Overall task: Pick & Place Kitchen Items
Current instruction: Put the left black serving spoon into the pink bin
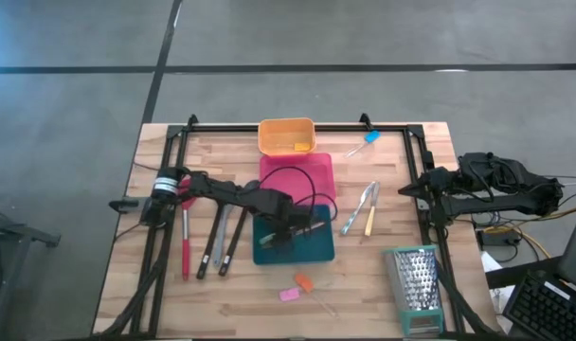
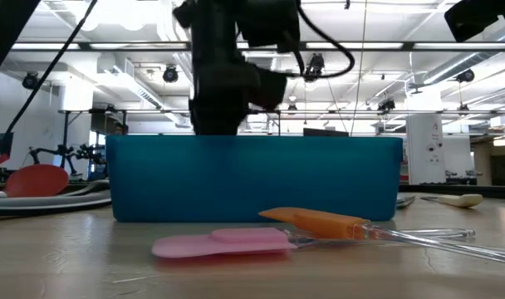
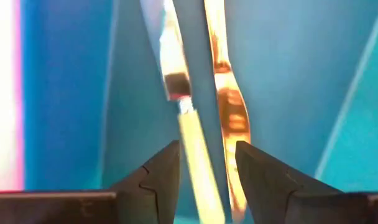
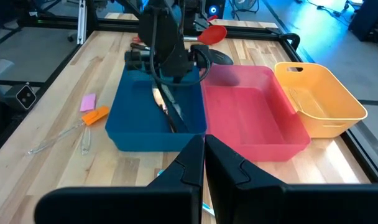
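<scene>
Over the teal tray [image 1: 318, 256] hangs the left gripper [image 1: 290, 230], its fingers [image 3: 156, 182] parted and clamping nothing. A yellow-handled knife [image 4: 166, 107] lies on the tray floor directly between them. The right gripper [image 1: 406, 190] waits well off to the tray's right, at the table edge, fingers pressed together.

The risk, as I judge it, is in the lift. The handle sits close to one finger, so a slanted rise could catch it and drag or flip the knife back over the tray wall. A straight rise should clear it. The arm's cable also loops low over the neighbouring tray and might snag its rim.

Counted:
- **Trays:** three. The teal one, a pink tray [image 1: 318, 169] touching its far side, and an orange tray [image 1: 274, 128] beyond that.
- **Left of the teal tray:** one red spatula [image 1: 186, 254], two black spoons [image 1: 233, 248] and what looks like one grey spoon [image 1: 221, 235] between them.
- **Right of the teal tray:** one metal knife [image 1: 358, 210], with one pale-handled utensil [image 1: 370, 223] just beside it.
- **Small pieces:** one blue piece [image 1: 369, 138] far to the right, plus one orange piece [image 1: 304, 282] and one pink piece [image 1: 288, 295] on the near side.
- **Grater:** one box grater [image 1: 417, 282], near right
</scene>
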You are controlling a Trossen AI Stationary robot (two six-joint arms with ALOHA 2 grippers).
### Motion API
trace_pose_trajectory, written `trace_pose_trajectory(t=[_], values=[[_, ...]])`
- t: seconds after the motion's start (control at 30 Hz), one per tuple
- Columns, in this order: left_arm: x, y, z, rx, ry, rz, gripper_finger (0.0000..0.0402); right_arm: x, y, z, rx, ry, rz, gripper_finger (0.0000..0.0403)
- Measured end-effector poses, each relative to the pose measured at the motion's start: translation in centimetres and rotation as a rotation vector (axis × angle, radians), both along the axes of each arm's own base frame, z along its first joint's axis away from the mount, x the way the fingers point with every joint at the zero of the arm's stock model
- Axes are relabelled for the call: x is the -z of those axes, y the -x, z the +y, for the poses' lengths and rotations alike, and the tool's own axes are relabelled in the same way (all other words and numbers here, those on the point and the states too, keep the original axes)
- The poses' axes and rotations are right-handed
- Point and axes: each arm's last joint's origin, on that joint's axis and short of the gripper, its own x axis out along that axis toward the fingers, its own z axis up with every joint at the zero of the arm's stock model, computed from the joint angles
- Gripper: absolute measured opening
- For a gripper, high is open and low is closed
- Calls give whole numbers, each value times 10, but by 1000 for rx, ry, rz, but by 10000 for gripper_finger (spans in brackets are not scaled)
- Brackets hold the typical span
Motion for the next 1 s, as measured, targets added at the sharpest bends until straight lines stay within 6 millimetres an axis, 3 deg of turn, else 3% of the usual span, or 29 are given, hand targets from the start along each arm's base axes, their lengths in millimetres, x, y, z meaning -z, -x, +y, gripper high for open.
trace_pose_trajectory(t=[0.23,0.5,0.83,1.0], values=[[-46,10,-8,-14,-63,-8,155,0,0,0,1,-2,0,9],[-85,40,-21,-93,-146,-70,153,0,0,0,1,0,1,9],[-108,85,-34,-212,-282,-7,154,0,0,0,1,0,0,8],[-104,103,-41,-260,-311,34,151,0,0,0,1,0,0,8]])
